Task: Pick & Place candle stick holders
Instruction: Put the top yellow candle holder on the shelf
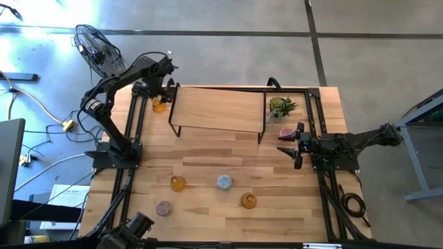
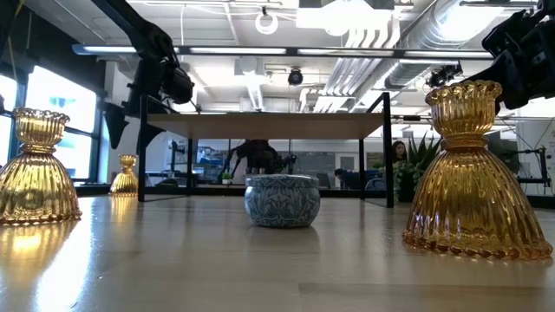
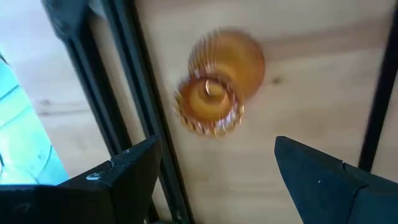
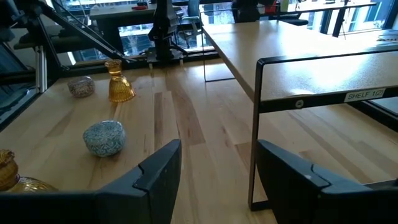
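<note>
Holders counted: six on the table.
Amber holders: three. One (image 1: 160, 105) sits at 10 o'clock of the table, just off the shelf's left end, under the left gripper. Another (image 1: 178, 183) stands at 7 o'clock, and the third (image 1: 248, 200) at 5 o'clock.
Round holders: three. The blue-grey one (image 1: 224, 182) sits at 6 o'clock, between the two front amber ones. The mauve one (image 1: 163, 207) lies at 7 o'clock, close to the front edge. The pink one (image 1: 284, 133) sits at 3 o'clock, beside the shelf's right legs.
Plant: one small green plant (image 1: 281, 107) at 2 o'clock, just beyond the pink holder.
Shelf: one low wooden shelf (image 1: 218, 109) on black legs spans the far half of the table; nothing stands on its top, and its edge label reads "SHELF 1/2".
Table: light wood (image 1: 228, 155) with black rails along both sides.
Left arm: reaches from its base at 9 o'clock up to 10 o'clock, wrist pointing down; left gripper (image 3: 214, 165) hangs spread wide over the amber holder, touching nothing.
Right arm: comes in level from 3 o'clock; right gripper (image 1: 293, 145) sits just beside the pink holder, fingers parted and holding nothing.
</note>
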You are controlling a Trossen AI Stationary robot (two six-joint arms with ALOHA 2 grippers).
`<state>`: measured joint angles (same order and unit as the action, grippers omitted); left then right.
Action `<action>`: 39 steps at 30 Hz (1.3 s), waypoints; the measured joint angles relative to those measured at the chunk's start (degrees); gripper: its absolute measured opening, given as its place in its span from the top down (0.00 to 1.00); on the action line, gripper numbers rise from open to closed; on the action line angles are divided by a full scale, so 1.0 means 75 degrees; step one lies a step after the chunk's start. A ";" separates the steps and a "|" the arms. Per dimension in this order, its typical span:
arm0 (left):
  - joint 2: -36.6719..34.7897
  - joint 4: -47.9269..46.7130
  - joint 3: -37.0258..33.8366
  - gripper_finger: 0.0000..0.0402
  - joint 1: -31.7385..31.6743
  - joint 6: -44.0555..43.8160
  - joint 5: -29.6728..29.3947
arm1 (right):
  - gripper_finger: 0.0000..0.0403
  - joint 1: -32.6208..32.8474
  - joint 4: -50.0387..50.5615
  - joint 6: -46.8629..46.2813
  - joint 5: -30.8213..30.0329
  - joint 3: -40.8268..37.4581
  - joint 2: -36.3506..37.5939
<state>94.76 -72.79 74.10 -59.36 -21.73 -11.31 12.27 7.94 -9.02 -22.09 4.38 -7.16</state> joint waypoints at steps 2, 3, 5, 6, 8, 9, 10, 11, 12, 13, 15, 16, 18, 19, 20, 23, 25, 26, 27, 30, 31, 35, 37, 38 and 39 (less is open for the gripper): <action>0.0007 0.0122 -0.0069 0.23 -0.0021 0.0024 -0.0103 | 0.50 0.0000 0.0000 -0.0024 -0.0002 0.0000 0.0000; 0.0003 0.0222 -0.0092 0.23 -0.0005 0.0023 -0.0177 | 0.50 0.0000 0.0000 -0.0085 -0.0002 0.0000 0.0000; 0.0003 0.0318 -0.0142 0.23 0.0013 -0.0018 -0.0187 | 0.50 0.0000 0.0000 -0.0149 -0.0002 0.0000 0.0000; 0.0003 0.0383 -0.0142 0.23 0.0017 -0.0050 -0.0158 | 0.50 0.0000 0.0000 -0.0148 0.0000 0.0000 0.0000; 0.0000 0.0411 -0.0136 0.23 0.0024 -0.0083 -0.0146 | 0.50 0.0000 -0.0003 -0.0146 0.0000 0.0000 0.0000; 0.0003 0.0380 -0.0139 0.23 0.0020 -0.0084 -0.0144 | 0.50 0.0000 -0.0006 -0.0160 0.0000 0.0000 0.0000; 0.0024 0.0391 -0.0139 0.23 0.0016 -0.0108 -0.0171 | 0.50 0.0000 -0.0006 -0.0169 0.0000 0.0000 0.0000; 0.0047 0.0431 -0.0139 0.23 0.0016 -0.0141 -0.0198 | 0.50 0.0000 -0.0006 -0.0169 0.0000 0.0000 0.0000; 0.0085 0.0438 -0.0139 0.23 0.0013 -0.0154 -0.0201 | 0.50 0.0000 -0.0006 -0.0169 0.0000 0.0000 0.0000; 0.0099 0.0437 -0.0139 0.23 0.0013 -0.0163 -0.0197 | 0.50 0.0000 -0.0004 -0.0169 0.0000 0.0000 0.0000; 0.0117 0.0524 -0.0168 0.23 0.0013 -0.0162 -0.0118 | 0.50 0.0000 -0.0006 -0.0169 0.0000 0.0000 0.0000; 0.0123 0.0658 -0.0242 0.23 0.0012 -0.0159 -0.0054 | 0.50 0.0000 -0.0006 -0.0169 0.0000 0.0000 0.0000; 0.0145 0.0894 -0.0444 0.23 -0.0050 -0.0133 0.0067 | 0.50 0.0000 -0.0006 -0.0169 0.0000 0.0000 0.0000; 0.0146 0.0976 -0.0501 0.23 -0.0090 -0.0098 0.0080 | 0.50 0.0000 -0.0006 -0.0169 0.0000 0.0000 0.0000; 0.0146 0.1021 -0.0504 0.23 -0.0099 -0.0093 0.0065 | 0.50 0.0000 -0.0006 -0.0164 -0.0002 0.0000 0.0000; 0.0143 0.1186 -0.0498 0.23 -0.0092 -0.0080 0.0071 | 0.50 0.0000 -0.0006 -0.0153 -0.0011 0.0000 0.0000; 0.0143 0.1186 -0.0498 0.23 -0.0089 -0.0083 0.0096 | 0.50 0.0000 -0.0012 -0.0146 -0.0032 0.0000 0.0000; 0.0143 0.1166 -0.0498 0.23 -0.0091 -0.0083 0.0102 | 0.50 0.0000 -0.0010 -0.0146 -0.0032 0.0000 0.0000; 0.0143 0.1177 -0.0498 0.23 -0.0098 -0.0074 0.0105 | 0.50 0.0000 -0.0009 -0.0146 -0.0032 0.0000 0.0000; 0.0143 0.1228 -0.0498 0.23 -0.0110 0.0051 0.0032 | 0.50 0.0000 -0.0012 -0.0146 -0.0035 0.0000 0.0000; 0.0143 0.1289 -0.0498 0.23 -0.0110 0.0060 0.0010 | 0.50 0.0000 -0.0012 -0.0146 -0.0035 0.0000 0.0000; 0.0143 0.1422 -0.0498 0.23 -0.0107 0.0258 -0.0012 | 0.50 0.0000 -0.0012 -0.0144 -0.0035 0.0000 0.0000; 0.0143 0.1423 -0.0498 0.23 -0.0101 0.0258 -0.0011 | 0.50 0.0000 -0.0012 -0.0143 -0.0035 0.0000 0.0000; 0.0143 0.1422 -0.0498 0.23 -0.0101 0.0256 -0.0009 | 0.50 0.0000 -0.0014 -0.0146 -0.0035 0.0000 0.0000; 0.0143 0.1421 -0.0498 0.23 -0.0101 0.0250 -0.0016 | 0.50 0.0000 -0.0012 -0.0149 -0.0035 0.0000 0.0000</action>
<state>95.83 -62.14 70.37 -60.12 -19.85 -11.43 12.27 7.86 -10.13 -22.35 4.38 -7.16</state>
